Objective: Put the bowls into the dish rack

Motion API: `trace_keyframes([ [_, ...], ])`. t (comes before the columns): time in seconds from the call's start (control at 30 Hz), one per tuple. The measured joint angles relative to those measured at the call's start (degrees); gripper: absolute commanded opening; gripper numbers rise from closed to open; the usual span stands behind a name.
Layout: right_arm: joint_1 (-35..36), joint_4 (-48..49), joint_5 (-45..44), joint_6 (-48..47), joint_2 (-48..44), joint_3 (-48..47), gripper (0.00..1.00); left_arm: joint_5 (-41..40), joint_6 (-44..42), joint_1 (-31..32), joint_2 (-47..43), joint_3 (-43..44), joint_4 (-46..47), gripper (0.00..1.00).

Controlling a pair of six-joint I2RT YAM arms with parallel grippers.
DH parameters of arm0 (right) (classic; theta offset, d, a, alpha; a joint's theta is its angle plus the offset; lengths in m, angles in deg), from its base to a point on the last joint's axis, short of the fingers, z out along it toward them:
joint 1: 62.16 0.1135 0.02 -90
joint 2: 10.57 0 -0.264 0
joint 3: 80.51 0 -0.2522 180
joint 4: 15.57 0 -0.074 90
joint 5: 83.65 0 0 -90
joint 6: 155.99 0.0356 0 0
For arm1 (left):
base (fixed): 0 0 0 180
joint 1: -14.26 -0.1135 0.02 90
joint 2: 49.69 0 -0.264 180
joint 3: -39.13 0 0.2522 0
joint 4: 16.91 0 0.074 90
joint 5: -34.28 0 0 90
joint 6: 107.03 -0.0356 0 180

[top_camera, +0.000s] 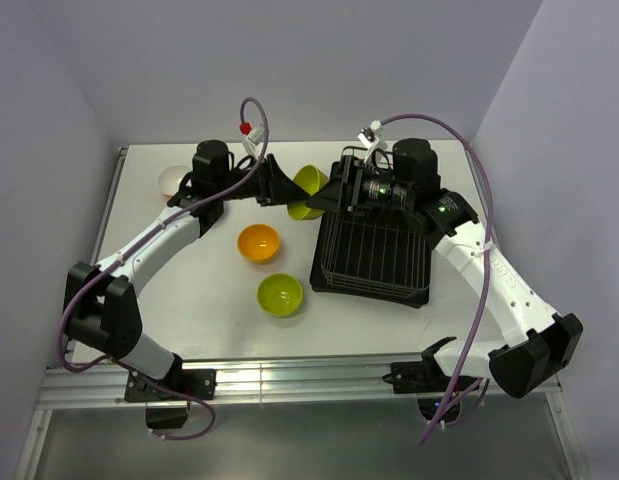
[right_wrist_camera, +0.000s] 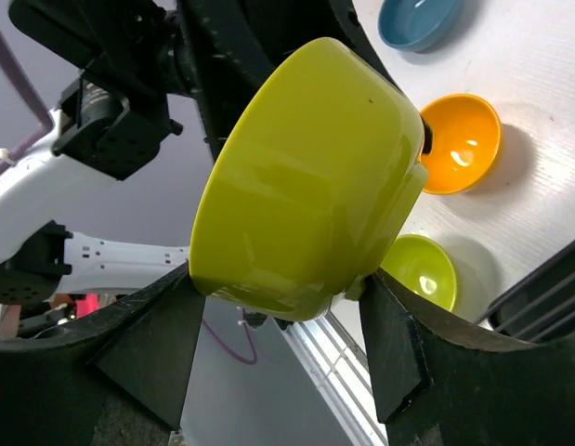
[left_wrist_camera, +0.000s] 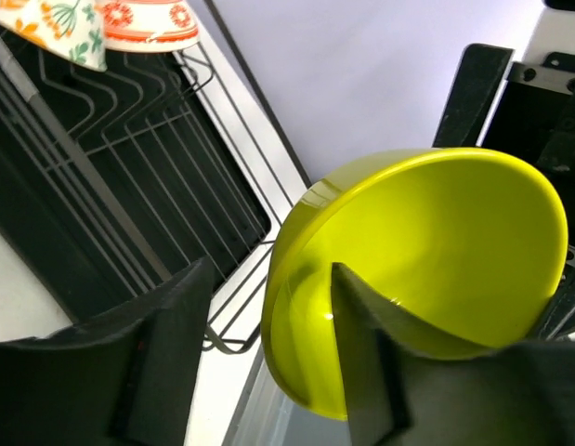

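Lime green and glossy, the held bowl [top_camera: 309, 183] hangs tipped on its side in the air between the two grippers, just off the far left corner of the dish rack [top_camera: 324, 255], a black wire grid over a black tray. The right gripper [right_wrist_camera: 276, 277] has its matt black fingers [right_wrist_camera: 148, 353] spread wide and pressed against opposite sides of the bowl's smooth rounded outside, near its base, so it clasps the bowl. The left gripper [left_wrist_camera: 273, 269] straddles the rim. Its inner finger [left_wrist_camera: 371, 372] lies within the hollow against the wall, and its outer finger [left_wrist_camera: 157, 362] stands just clear, with a strip of rack wire showing between it and the bowl, so these fingers are parted rather than pinching. Beyond the outer finger, over the rack's wires, two cream pieces [left_wrist_camera: 45, 28] with orange and red flower marks are cut off by the frame, and I cannot tell whether they sit in the rack. Past the right fingers, upright on the white table [top_camera: 189, 300], stand a blue bowl [right_wrist_camera: 417, 20], an orange bowl [top_camera: 259, 242] and a second lime bowl [top_camera: 280, 294]. A white bowl [top_camera: 173, 180] sits well behind the left gripper.
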State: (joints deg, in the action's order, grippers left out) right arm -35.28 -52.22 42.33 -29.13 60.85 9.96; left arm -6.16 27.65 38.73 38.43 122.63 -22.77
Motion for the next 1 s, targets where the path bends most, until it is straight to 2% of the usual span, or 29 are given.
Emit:
trace_keyframes([
  [0.13, -0.20, -1.36, -1.31, -1.33, -0.02, 0.00, 0.00, -1.20, -2.10, -0.09, -0.02, 0.04, -3.06, 0.76],
  [0.17, -0.44, -1.86, -1.79, -1.90, -0.02, 0.02, 0.00, -1.55, -2.58, -0.24, -0.04, 0.04, -3.85, 0.88],
  [0.23, -1.11, -2.97, -2.69, -2.97, -0.24, 0.02, 0.00, -1.95, -4.04, -0.90, -0.20, 0.35, -5.97, 0.91],
  [0.27, -1.60, -3.61, -3.43, -3.63, -0.46, 0.11, 0.00, -2.05, -4.98, -1.51, -0.22, 0.81, -7.28, 0.99],
  [0.43, -4.26, -7.02, -8.48, -7.21, -3.78, 2.40, 0.00, -4.37, -11.41, -8.24, -0.44, 7.89, -16.50, 1.00],
  [0.6, -4.76, -10.51, -14.29, -10.08, -6.19, 5.14, 0.00, -11.28, -17.40, -14.67, -2.71, 12.70, -23.52, 1.00],
  [0.73, -4.76, -14.12, -18.60, -12.50, -4.72, 5.31, 0.00, -15.13, -20.92, -14.95, -4.85, 12.57, -28.13, 1.00],
  [1.0, -3.52, -18.51, -25.24, -15.37, 0.90, 5.33, 0.00, -17.79, -23.08, -14.91, -9.22, 8.13, -30.05, 1.00],
])
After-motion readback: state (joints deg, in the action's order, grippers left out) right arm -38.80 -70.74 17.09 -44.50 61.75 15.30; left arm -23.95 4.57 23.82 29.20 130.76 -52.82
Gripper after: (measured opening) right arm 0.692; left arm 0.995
